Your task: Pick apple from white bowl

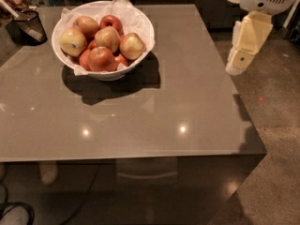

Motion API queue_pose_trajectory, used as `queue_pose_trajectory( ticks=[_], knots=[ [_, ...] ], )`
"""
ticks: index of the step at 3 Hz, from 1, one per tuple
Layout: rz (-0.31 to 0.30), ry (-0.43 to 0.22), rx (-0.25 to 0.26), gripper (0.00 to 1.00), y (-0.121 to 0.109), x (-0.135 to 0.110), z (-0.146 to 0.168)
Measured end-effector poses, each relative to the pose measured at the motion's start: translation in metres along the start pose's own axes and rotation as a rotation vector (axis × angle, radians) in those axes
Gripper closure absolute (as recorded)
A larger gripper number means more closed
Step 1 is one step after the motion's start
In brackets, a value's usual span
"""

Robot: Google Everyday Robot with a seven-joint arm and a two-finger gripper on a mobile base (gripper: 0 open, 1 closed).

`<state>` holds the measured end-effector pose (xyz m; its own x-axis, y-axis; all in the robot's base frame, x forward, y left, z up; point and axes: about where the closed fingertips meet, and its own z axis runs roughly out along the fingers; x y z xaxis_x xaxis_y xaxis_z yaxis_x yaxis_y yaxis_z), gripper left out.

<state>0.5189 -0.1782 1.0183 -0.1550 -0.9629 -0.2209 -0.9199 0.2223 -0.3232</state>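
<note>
The white bowl [140, 20], lined with crumpled white paper, stands on the far left part of the table and holds several apples. A yellow-gold apple [132, 46] with an orange-red blush on its right side lies at the bowl's right edge. A yellow apple with a dark sticker [72, 41] lies at the left, and a small red apple [111, 21] at the back. My gripper [241, 55] hangs in the air at the upper right, just past the table's right edge. It is well to the right of the bowl and touches nothing.
A dark mesh basket [29, 25] stands at the table's far left corner. The grey glossy table [154, 121] has its right edge under the gripper and its front edge low in the view. Speckled floor [276, 125] lies to the right.
</note>
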Motion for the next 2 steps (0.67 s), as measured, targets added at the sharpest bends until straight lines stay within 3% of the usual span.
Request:
queue_pose_trajectory(
  ticks=[2],
  knots=[
    [-0.134, -0.045, 0.029, 0.0, -0.054, -0.088, 0.001]
  ],
)
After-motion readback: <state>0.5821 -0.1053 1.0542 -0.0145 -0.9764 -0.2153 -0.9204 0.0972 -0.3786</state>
